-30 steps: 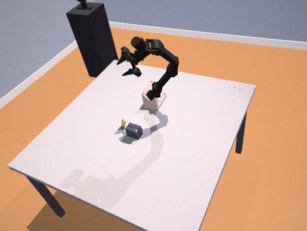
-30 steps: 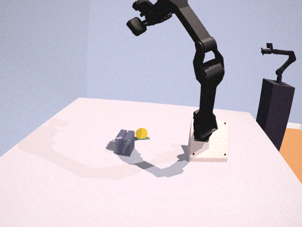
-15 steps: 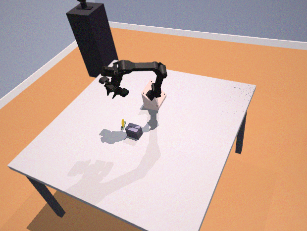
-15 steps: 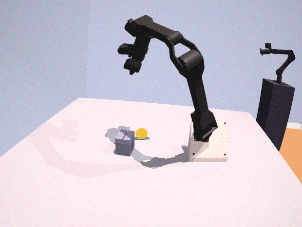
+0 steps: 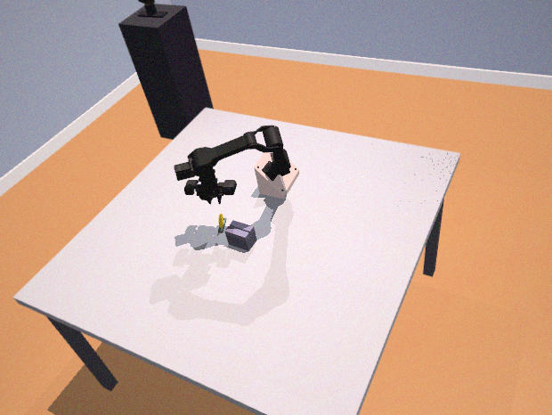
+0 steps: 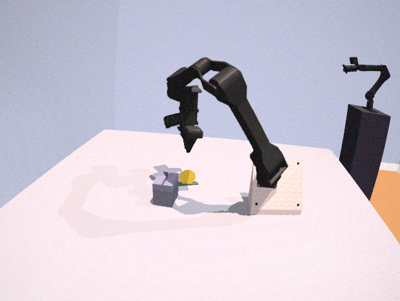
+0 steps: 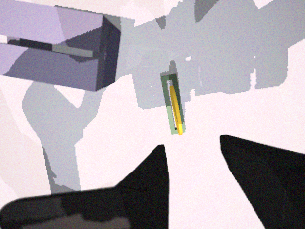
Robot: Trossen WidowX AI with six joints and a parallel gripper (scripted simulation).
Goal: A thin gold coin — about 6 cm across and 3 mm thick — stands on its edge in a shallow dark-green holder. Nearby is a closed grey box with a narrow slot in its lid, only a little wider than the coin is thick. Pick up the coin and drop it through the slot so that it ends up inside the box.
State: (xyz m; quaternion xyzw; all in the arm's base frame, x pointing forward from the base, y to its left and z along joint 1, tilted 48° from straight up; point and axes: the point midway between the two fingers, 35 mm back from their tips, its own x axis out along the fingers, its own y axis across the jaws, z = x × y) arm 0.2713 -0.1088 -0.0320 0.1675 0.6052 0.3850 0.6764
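On the white worktop [image 6: 97, 258], a broad grey shadow of the arm lies toward the near edge in the exterior view. Behind it, around the middle of the worktop, sits the closed grey box [image 6: 165, 189], its narrow slot [image 5: 243, 231] running across the lid. Just beside the box, on the side toward the robot's base, the gold coin [image 6: 187, 176] stands upright on its edge in the shallow dark-green holder [image 6: 192, 183]; the two are close but whether holder and box touch cannot be told from the exterior view, while the wrist view shows a strip of worktop between them.

Above the coin and well clear of it, the claw [image 6: 188, 149] points straight down, its fingers partly drawn together with a moderate gap and nothing between them. From the wrist view, the coin [image 7: 175, 109] appears edge-on, beyond the gap between the two dark fingers.

Farther back, the arm's pale base block [image 6: 284, 194] sits toward the worktop's far edge in the top view. Past the far left corner stands a dark pillar [image 5: 165, 71].
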